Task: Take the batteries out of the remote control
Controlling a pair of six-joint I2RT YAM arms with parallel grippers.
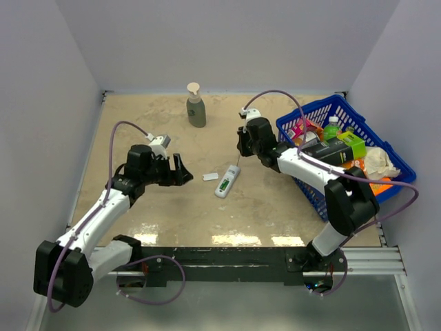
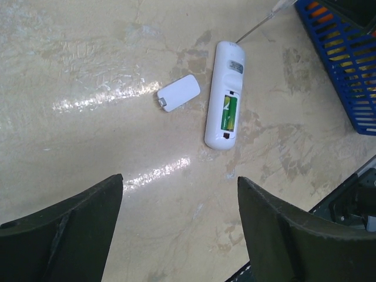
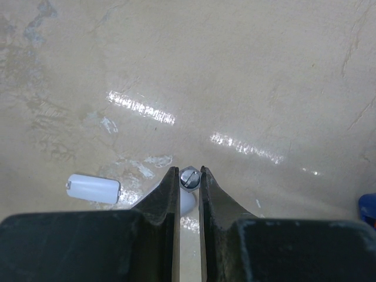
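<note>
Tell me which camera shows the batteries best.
The left wrist view: the batteries lie close and sharp, green in the open recess of the remote control. The top external view gives only a tiny green speck in the remote. The right wrist view shows no batteries.

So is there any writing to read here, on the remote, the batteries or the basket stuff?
None can be read.
On the remote control: grey label patch, print too small.
On the batteries: pale markings, blurred.
On the packages in the blue basket: print too small.
On the pump bottle: no label legible.
</note>
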